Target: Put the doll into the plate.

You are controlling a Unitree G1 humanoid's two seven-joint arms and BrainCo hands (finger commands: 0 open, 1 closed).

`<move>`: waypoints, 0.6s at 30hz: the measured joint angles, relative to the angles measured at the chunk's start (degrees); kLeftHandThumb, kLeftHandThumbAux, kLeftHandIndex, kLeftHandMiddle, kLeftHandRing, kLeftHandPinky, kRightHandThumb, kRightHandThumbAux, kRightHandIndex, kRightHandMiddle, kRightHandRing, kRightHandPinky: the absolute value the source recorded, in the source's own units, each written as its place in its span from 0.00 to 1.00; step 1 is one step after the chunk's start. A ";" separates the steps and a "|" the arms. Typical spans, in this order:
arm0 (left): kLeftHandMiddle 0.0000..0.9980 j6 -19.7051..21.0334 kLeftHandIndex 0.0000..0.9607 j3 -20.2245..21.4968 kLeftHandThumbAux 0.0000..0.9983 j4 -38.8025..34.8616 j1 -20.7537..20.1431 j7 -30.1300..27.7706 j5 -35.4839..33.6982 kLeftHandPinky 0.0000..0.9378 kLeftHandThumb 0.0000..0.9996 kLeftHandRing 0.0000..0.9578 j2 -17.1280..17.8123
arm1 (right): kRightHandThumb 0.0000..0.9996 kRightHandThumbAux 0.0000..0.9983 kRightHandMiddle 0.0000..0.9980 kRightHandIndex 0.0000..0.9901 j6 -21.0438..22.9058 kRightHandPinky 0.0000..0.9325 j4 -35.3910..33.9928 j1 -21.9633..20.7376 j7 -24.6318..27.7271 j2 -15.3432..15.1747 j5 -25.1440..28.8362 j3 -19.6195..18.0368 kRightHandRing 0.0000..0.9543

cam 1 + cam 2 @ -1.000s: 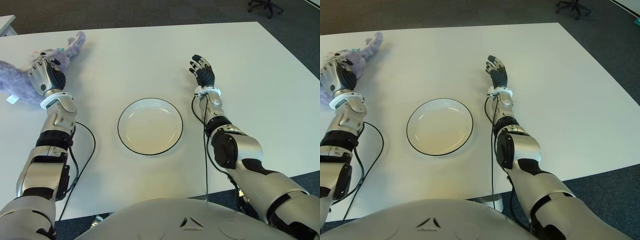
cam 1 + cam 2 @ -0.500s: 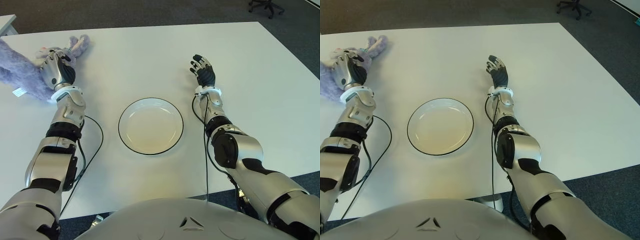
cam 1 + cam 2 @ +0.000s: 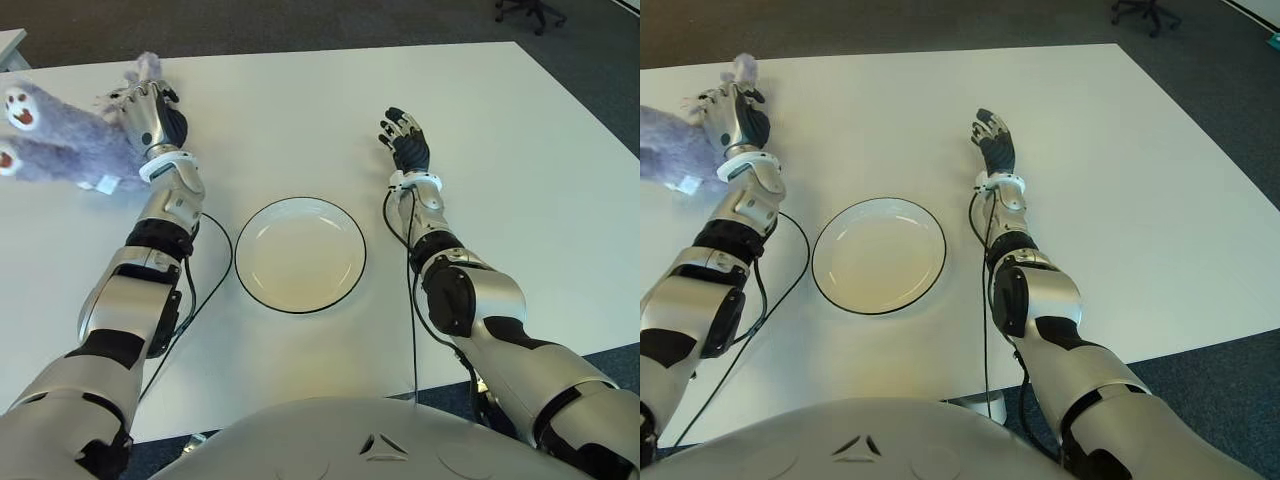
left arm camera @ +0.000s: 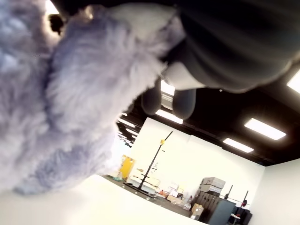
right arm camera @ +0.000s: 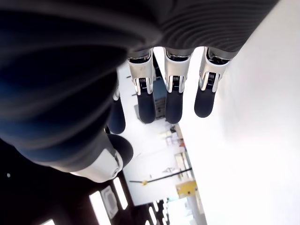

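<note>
A fluffy purple doll [image 3: 62, 148] hangs in my left hand [image 3: 148, 115], lifted above the far left part of the white table [image 3: 280, 110]. Its two feet point left and a white tag dangles under it. In the left wrist view the purple fur [image 4: 79, 93] fills the palm, with my fingers curled on it. The white plate [image 3: 301, 252] with a dark rim sits empty in the middle of the table, to the right of and nearer than the doll. My right hand [image 3: 405, 140] shows right of the plate, fingers spread and empty.
A black cable [image 3: 205, 270] loops on the table beside my left forearm, close to the plate's left rim. Dark carpet lies beyond the table's far edge, with an office chair base [image 3: 528, 12] at the far right.
My left hand has lifted the doll off the table and carried it rightward, toward the plate. The doll now hangs with its feet out to the left. The right hand has stayed still.
</note>
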 measured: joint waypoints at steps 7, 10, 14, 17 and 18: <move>0.43 1.43 0.51 -0.70 0.66 -0.03 -1.05 0.00 0.01 0.38 0.94 0.42 -1.59 | 0.69 0.75 0.16 0.22 0.08 0.17 -0.05 -0.11 0.51 -0.01 0.05 -0.23 0.14; 0.43 2.06 0.52 -0.87 0.66 -0.07 -1.11 0.00 0.00 0.37 0.94 0.41 -1.87 | 0.69 0.75 0.16 0.23 0.07 0.17 -0.03 -0.11 0.48 0.01 0.03 -0.22 0.14; 0.42 2.72 0.52 -1.03 0.66 -0.41 -1.10 0.00 -0.04 0.37 0.94 0.41 -2.14 | 0.68 0.75 0.17 0.23 0.07 0.17 -0.01 -0.07 0.11 -0.02 -0.03 -0.18 0.15; 0.42 3.08 0.52 -1.15 0.66 -0.91 -1.11 0.00 -0.07 0.36 0.94 0.41 -2.20 | 0.68 0.75 0.17 0.23 0.04 0.17 -0.01 -0.04 -0.26 -0.02 -0.08 -0.11 0.15; 0.42 3.09 0.52 -1.17 0.66 -1.02 -1.11 0.00 -0.08 0.36 0.94 0.41 -2.20 | 0.68 0.76 0.17 0.22 0.03 0.17 -0.01 -0.04 -0.31 -0.03 -0.09 -0.09 0.15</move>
